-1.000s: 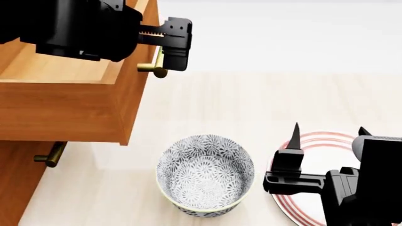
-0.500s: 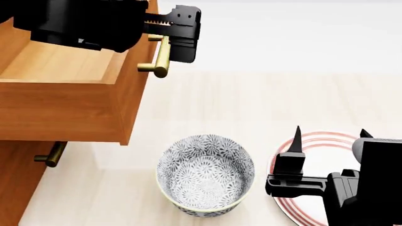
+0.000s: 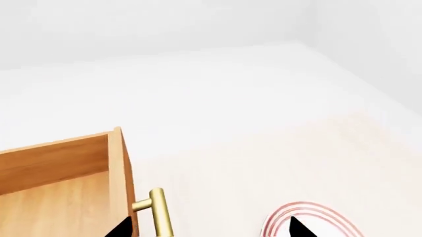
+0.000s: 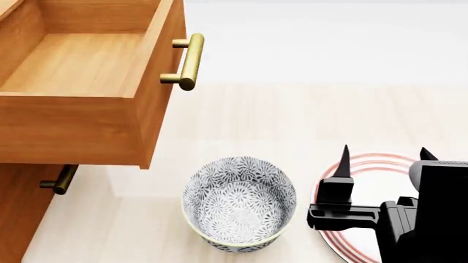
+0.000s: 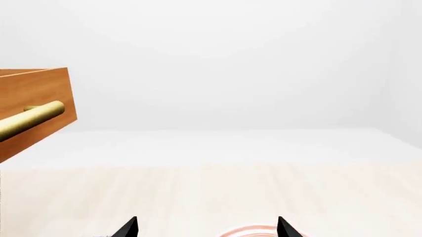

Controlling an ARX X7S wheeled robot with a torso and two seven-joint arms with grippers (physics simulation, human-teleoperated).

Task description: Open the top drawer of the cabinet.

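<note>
Already the top drawer [image 4: 80, 71] stands pulled out (both grippers' fingers spread, holding nothing).

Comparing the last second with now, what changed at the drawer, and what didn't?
The left gripper, which was at the brass handle, let go and withdrew out of the head view, jaws open. The top drawer stays pulled out; bowl, plate and right gripper barely moved.

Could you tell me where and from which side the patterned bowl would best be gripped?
I would take the bowl by its rim, coming straight down from above. It stands upright and open, with thin, sloping walls, so one finger can go inside and one outside. The side towards the right gripper looks most accessible.
</note>
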